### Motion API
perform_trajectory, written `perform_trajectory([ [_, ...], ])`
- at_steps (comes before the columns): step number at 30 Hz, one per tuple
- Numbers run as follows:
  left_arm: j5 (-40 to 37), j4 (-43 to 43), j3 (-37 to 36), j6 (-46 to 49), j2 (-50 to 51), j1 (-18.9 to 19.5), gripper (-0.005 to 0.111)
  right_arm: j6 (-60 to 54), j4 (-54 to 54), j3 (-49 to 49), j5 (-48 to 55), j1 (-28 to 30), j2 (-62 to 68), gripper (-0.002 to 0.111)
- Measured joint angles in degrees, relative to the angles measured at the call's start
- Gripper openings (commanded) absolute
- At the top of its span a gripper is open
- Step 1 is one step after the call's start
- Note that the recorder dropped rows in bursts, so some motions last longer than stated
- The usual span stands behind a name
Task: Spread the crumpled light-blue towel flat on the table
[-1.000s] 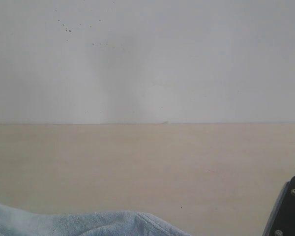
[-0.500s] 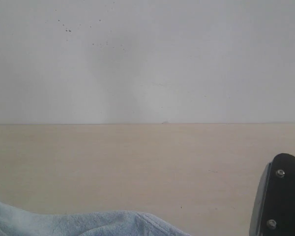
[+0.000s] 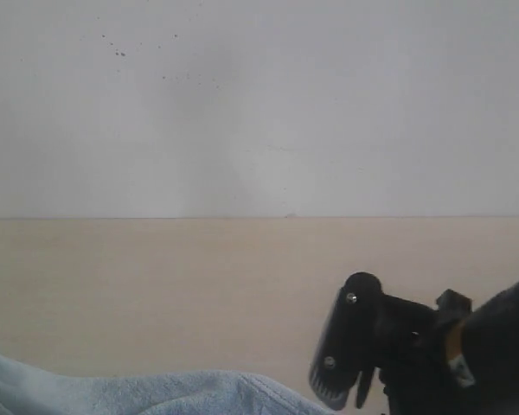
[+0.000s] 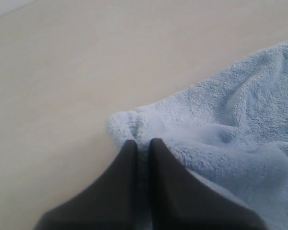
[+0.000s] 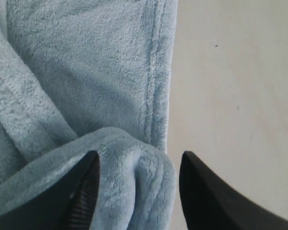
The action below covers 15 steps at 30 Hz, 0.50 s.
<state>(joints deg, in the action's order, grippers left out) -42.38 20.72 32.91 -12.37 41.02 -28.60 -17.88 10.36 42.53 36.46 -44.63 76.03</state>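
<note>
The light-blue towel (image 3: 147,393) lies crumpled along the near edge of the beige table (image 3: 199,285). In the left wrist view my left gripper (image 4: 143,143) is shut and empty above a bunched corner of the towel (image 4: 230,139), with the cloth lying below its dark fingers. In the right wrist view my right gripper (image 5: 140,160) is open, its jaws standing on either side of a rolled fold of the towel (image 5: 96,81) next to the stitched hem (image 5: 154,72). The exterior view shows the right gripper (image 3: 346,354) low at the right, close to the towel's edge.
A white wall (image 3: 259,104) rises behind the table's far edge. Bare table (image 4: 62,72) lies around the towel in the left wrist view, and more bare table (image 5: 235,96) lies beside the hem in the right wrist view.
The right arm has moved in from the right edge toward the left, now reaching the towel's edge. The towel has hardly shifted.
</note>
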Motion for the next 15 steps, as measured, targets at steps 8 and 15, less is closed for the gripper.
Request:
perform_trajectory([
  [8,0.0,0.4,0.0,0.0,0.0,0.0,0.004,2.9,-0.8,3.0,-2.2,0.0,12.8,0.049],
  [15,0.0,1.2,0.0,0.0,0.0,0.0,0.004,6.8,-0.8,3.0,-2.2,0.0,17.0,0.046],
])
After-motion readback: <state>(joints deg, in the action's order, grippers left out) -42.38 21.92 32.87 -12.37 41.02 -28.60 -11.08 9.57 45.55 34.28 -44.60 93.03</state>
